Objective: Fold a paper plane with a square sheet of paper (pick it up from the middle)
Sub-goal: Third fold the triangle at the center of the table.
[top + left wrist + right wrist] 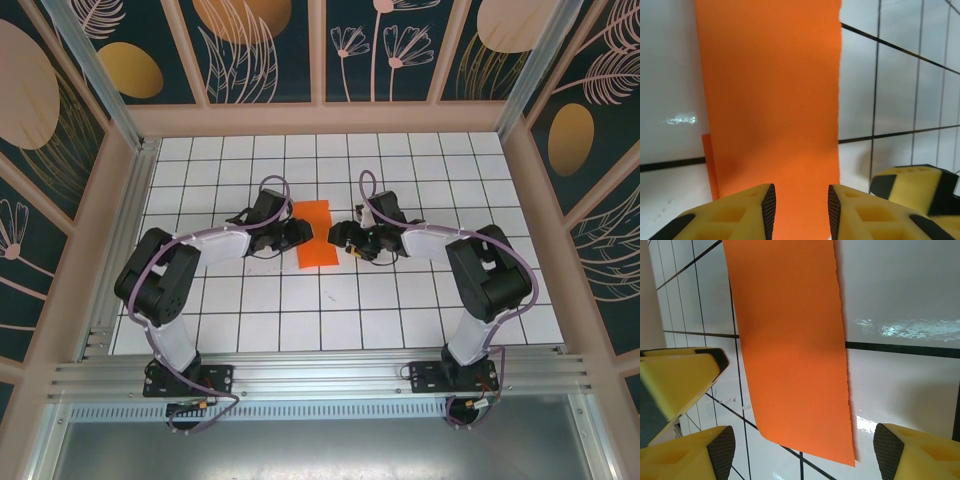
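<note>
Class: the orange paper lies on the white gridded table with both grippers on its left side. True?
No. The orange paper lies on the white gridded table between them: left gripper on its left, right gripper on its right, as the top external view shows.

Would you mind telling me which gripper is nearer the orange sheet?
Left. The left gripper reaches over the left edge of the orange sheet; the right gripper only reaches its opposite edge.

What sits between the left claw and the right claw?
The folded orange paper, flat on the grid table; left claw and right claw face it from either side, seen in the top view.
</note>
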